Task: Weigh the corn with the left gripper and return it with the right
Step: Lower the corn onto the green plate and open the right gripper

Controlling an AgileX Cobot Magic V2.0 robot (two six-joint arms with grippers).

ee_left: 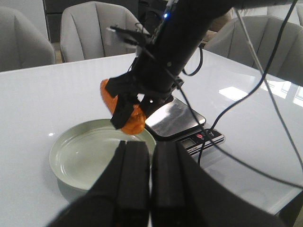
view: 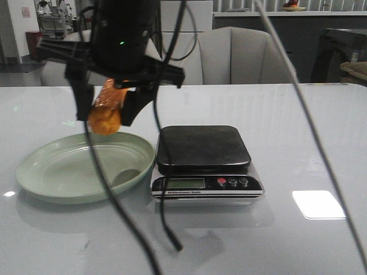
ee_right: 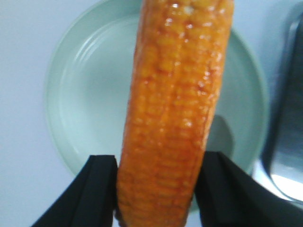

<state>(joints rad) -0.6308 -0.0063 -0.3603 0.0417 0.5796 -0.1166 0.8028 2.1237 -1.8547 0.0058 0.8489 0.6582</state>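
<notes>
The corn (view: 106, 109) is an orange-yellow cob, held tilted in the air over the pale green plate (view: 51, 172), just left of the scale. My right gripper (view: 107, 117) is shut on it, a black finger on each side. In the right wrist view the corn (ee_right: 175, 109) fills the middle between the fingers (ee_right: 97, 189), with the plate (ee_right: 71, 109) below. The left wrist view shows the corn (ee_left: 130, 118) in the right gripper (ee_left: 129, 113) above the plate (ee_left: 80, 156). My left gripper (ee_left: 151, 147) is shut and empty, nearer than the plate. It is out of the front view.
The digital scale (view: 203, 148) with its bare black platform stands right of the plate, also in the left wrist view (ee_left: 176, 117) and at the edge of the right wrist view (ee_right: 289, 142). Black cables (view: 114, 195) hang across the front view. Grey chairs (view: 241, 54) stand behind the table.
</notes>
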